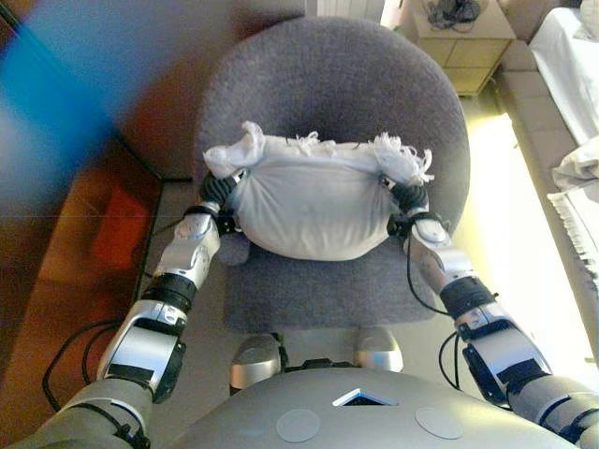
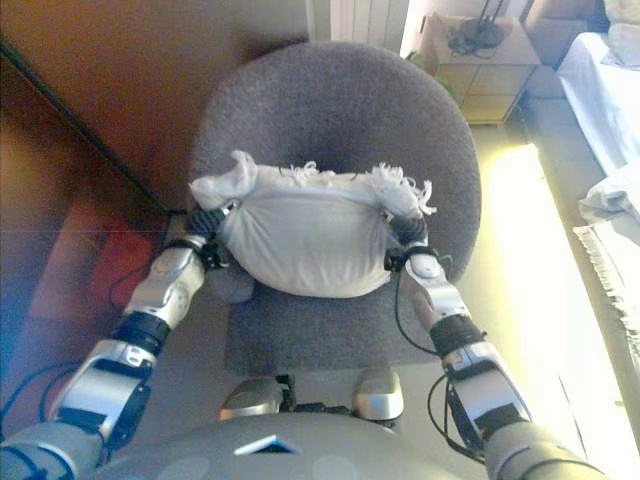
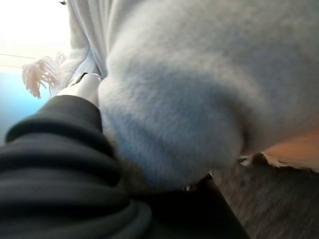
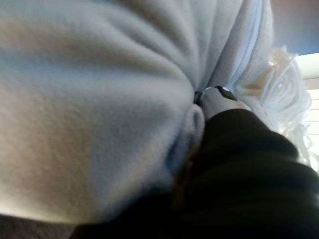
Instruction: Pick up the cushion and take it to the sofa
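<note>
A white cushion with fringed top corners is held between my two hands over the seat of a grey armchair. My left hand presses against the cushion's left end and my right hand against its right end. Past the dark wrist covers, part of the pale fingers of each hand shows at the cushion's cloth. In the left wrist view the cushion fills much of the picture past the dark cover. The right wrist view shows the same cushion.
The armchair stands directly in front of me. A light wooden bedside cabinet stands at the far right. White-covered furniture runs along the right edge, with a strip of sunlit floor between it and the chair. A brown wooden surface lies on the left.
</note>
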Controlling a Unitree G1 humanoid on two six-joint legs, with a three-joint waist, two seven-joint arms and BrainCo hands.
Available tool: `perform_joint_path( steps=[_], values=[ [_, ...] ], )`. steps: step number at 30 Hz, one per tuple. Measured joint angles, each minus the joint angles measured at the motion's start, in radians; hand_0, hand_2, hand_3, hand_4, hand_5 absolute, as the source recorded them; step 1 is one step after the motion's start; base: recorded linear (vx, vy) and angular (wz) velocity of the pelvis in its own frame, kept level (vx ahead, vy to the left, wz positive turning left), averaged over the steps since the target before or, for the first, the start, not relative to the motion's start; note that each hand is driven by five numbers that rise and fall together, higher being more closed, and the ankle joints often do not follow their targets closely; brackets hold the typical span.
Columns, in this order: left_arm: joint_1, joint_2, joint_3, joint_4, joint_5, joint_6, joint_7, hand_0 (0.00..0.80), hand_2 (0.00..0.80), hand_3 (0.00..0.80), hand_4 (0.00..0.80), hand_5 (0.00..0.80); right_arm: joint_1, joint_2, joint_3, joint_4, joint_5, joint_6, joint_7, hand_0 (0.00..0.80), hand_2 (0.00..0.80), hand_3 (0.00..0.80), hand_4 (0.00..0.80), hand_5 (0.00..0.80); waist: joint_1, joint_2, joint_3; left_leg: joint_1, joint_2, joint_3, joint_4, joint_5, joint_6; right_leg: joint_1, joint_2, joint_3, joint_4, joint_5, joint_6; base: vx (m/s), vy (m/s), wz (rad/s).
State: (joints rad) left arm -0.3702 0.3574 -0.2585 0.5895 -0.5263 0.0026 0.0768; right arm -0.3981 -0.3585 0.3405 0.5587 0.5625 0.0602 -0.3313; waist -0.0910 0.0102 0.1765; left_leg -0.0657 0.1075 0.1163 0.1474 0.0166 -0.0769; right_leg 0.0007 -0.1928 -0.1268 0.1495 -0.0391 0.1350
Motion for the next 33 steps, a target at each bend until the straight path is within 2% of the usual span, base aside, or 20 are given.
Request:
perform_joint_path(
  steps=[2, 4, 8, 11, 15, 20, 23, 27, 30, 31, 32, 33],
  values=[
    [-0.005, -0.008, 0.0, -0.001, -0.011, 0.027, -0.005, 0.8, 0.8, 0.8, 0.8, 0.8, -0.033, -0.026, 0.0, 0.0, -0.001, 0.045, 0.001, 0.8, 0.8, 0.8, 0.8, 0.8, -0.001, 0.003, 0.007, -0.039, 0.051, 0.021, 0.069, -0.019, -0.026, -0.05, 0.025, -0.011, 0.097, -0.053, -0.025, 0.129, -0.077, 0.14],
    [-0.006, -0.01, 0.0, 0.001, -0.018, 0.051, -0.007, 0.8, 0.8, 0.8, 0.8, 0.8, -0.041, -0.038, 0.0, -0.001, -0.002, 0.068, 0.012, 0.8, 0.8, 0.8, 0.8, 0.8, 0.0, -0.02, 0.017, -0.045, 0.068, 0.019, 0.119, -0.047, -0.036, -0.069, 0.025, -0.013, 0.189, -0.108, -0.035, 0.19, -0.073, 0.04],
    [-0.006, -0.015, 0.001, 0.003, -0.02, 0.071, -0.003, 0.8, 0.8, 0.8, 0.8, 0.8, -0.044, -0.051, 0.0, -0.002, -0.019, 0.119, 0.046, 0.8, 0.8, 0.8, 0.8, 0.8, 0.005, -0.039, 0.022, -0.049, 0.074, 0.02, 0.134, -0.056, -0.04, -0.076, 0.03, -0.004, 0.206, -0.106, -0.034, 0.197, -0.074, -0.05],
    [-0.007, -0.016, 0.002, 0.004, -0.019, 0.093, 0.006, 0.8, 0.8, 0.8, 0.8, 0.8, -0.047, -0.052, 0.0, 0.002, -0.022, 0.139, 0.065, 0.8, 0.8, 0.8, 0.8, 0.8, 0.024, -0.045, 0.022, -0.036, 0.074, 0.02, 0.127, -0.053, -0.043, -0.062, 0.032, -0.004, 0.198, -0.103, -0.034, 0.195, -0.088, 0.01],
    [-0.018, -0.015, 0.002, 0.048, -0.019, 0.124, 0.025, 0.8, 0.8, 0.8, 0.8, 0.8, -0.108, -0.041, 0.033, 0.093, -0.018, 0.184, 0.102, 0.8, 0.8, 0.8, 0.8, 0.8, 0.049, -0.065, 0.012, 0.0, 0.075, 0.017, 0.11, -0.055, -0.043, -0.017, 0.035, -0.01, 0.176, -0.103, -0.032, 0.089, -0.075, 0.04],
    [-0.135, -0.013, -0.039, 0.181, -0.027, 0.156, 0.034, 0.8, 0.8, 0.8, 0.8, 0.8, -0.232, 0.0, 0.054, 0.308, 0.054, 0.191, 0.122, 0.8, 0.8, 0.8, 0.8, 0.8, 0.08, -0.098, -0.006, -0.037, 0.081, -0.004, 0.126, -0.053, -0.044, -0.027, 0.042, -0.023, 0.175, -0.105, -0.03, 0.083, -0.134, 0.12],
    [-0.199, -0.004, -0.044, 0.255, -0.041, 0.16, 0.017, 0.8, 0.8, 0.8, 0.8, 0.8, -0.259, 0.019, 0.065, 0.361, 0.098, 0.178, 0.141, 0.8, 0.8, 0.8, 0.8, 0.8, 0.082, -0.128, -0.016, -0.074, 0.095, -0.023, 0.162, -0.058, -0.048, -0.027, 0.057, -0.033, 0.17, -0.102, -0.036, -0.02, -0.135, 0.28],
    [-0.323, 0.037, -0.09, 0.326, -0.045, 0.157, 0.011, 0.8, 0.8, 0.8, 0.8, 0.8, -0.353, 0.052, 0.067, 0.471, 0.139, 0.099, 0.153, 0.8, 0.8, 0.8, 0.8, 0.8, 0.083, -0.162, -0.004, -0.204, 0.104, -0.061, 0.245, -0.053, -0.052, -0.116, 0.073, -0.038, 0.212, -0.103, -0.038, -0.277, -0.042, 0.18],
    [-0.389, 0.051, -0.116, 0.358, -0.045, 0.152, 0.022, 0.8, 0.8, 0.8, 0.8, 0.8, -0.434, 0.064, 0.067, 0.533, 0.141, 0.075, 0.154, 0.8, 0.8, 0.8, 0.8, 0.8, 0.082, -0.171, 0.009, -0.261, 0.102, -0.07, 0.268, -0.06, -0.042, -0.17, 0.066, -0.037, 0.238, -0.101, -0.038, -0.145, 0.071, 0.04],
    [-0.396, 0.056, -0.116, 0.358, -0.045, 0.149, 0.026, 0.8, 0.8, 0.8, 0.8, 0.8, -0.447, 0.063, 0.067, 0.535, 0.146, 0.071, 0.154, 0.593, 0.593, 0.593, 0.593, 0.593, 0.082, -0.171, 0.017, -0.265, 0.1, -0.068, 0.267, -0.059, -0.04, -0.174, 0.061, -0.035, 0.24, -0.103, -0.032, -0.06, 0.068, 0.04],
    [-0.398, 0.057, -0.116, 0.358, -0.046, 0.148, 0.028, 0.8, 0.8, 0.8, 0.8, 0.8, -0.455, 0.063, 0.067, 0.541, 0.154, 0.068, 0.155, 0.0, 0.0, 0.0, 0.0, 0.0, 0.082, -0.169, 0.02, -0.27, 0.098, -0.064, 0.267, -0.059, -0.039, -0.177, 0.057, -0.034, 0.238, -0.104, -0.031, -0.032, 0.069, 0.06],
    [-0.399, 0.056, -0.116, 0.358, -0.046, 0.147, 0.029, 0.129, 0.129, 0.129, 0.129, 0.129, -0.458, 0.063, 0.066, 0.545, 0.157, 0.068, 0.152, 0.0, 0.0, 0.0, 0.0, 0.0, 0.081, -0.168, 0.021, -0.275, 0.096, -0.061, 0.266, -0.059, -0.039, -0.181, 0.051, -0.034, 0.237, -0.104, -0.03, -0.006, 0.073, 0.11]
  ],
)
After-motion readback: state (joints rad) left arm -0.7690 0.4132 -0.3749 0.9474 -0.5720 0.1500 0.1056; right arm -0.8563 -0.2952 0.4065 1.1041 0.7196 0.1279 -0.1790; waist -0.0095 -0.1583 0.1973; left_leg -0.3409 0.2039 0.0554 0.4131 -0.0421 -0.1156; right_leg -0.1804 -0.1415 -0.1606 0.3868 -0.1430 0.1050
